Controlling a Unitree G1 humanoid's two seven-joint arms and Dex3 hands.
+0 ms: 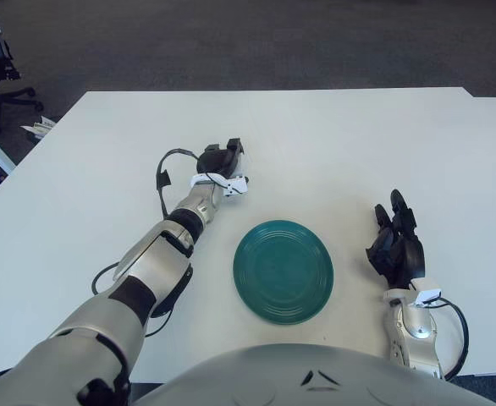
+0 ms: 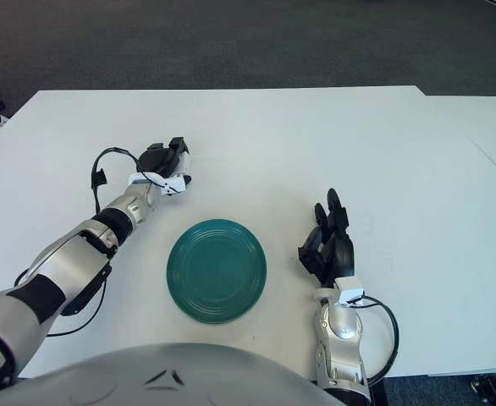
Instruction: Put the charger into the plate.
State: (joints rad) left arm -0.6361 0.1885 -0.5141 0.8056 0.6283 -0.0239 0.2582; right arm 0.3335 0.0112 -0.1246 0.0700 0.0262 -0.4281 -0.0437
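Left hand [image 1: 223, 165] reaches out over the white bench [image 1: 333, 144], up-left of the green plate [image 1: 283, 271]; can't tell if its fingers are open or closed, or holding anything. Charger not visible in either view. Plate empty. Right hand [image 1: 396, 244] right of plate, fingers relaxed, holding nothing.

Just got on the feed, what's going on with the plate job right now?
The left hand is reached out over the white table, beyond and to the left of the green plate. A charger can't be made out in either view; the hand may cover it, but that can't be told. The plate holds nothing yet. The right hand shows to the right of the plate, fingers relaxed and holding nothing.
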